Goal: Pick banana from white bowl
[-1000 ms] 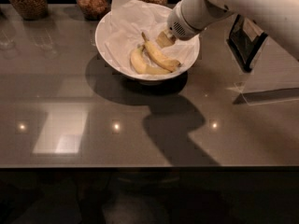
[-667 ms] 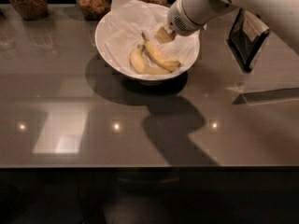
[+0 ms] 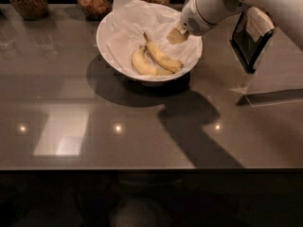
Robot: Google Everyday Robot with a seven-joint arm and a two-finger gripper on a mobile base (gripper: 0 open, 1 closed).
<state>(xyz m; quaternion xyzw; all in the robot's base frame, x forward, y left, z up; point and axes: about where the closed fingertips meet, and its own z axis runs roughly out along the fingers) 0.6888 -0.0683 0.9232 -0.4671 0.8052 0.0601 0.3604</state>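
white bowl [image 3: 102, 51] with crumpled paper liner [image 3: 128, 18] cradles the banana [image 3: 163, 58], stem pointing up-left, touching a shorter curved banana [image 3: 143, 66]. gripper [image 3: 177, 35] hovers over the bowl's right side, near the banana, probably lining up a grasp. open or closed, can't tell.

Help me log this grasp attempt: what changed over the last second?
The gripper drew slightly right, above the white bowl's right side, away from the banana; nothing was taken. The banana, the shorter banana and the bowl stayed put.
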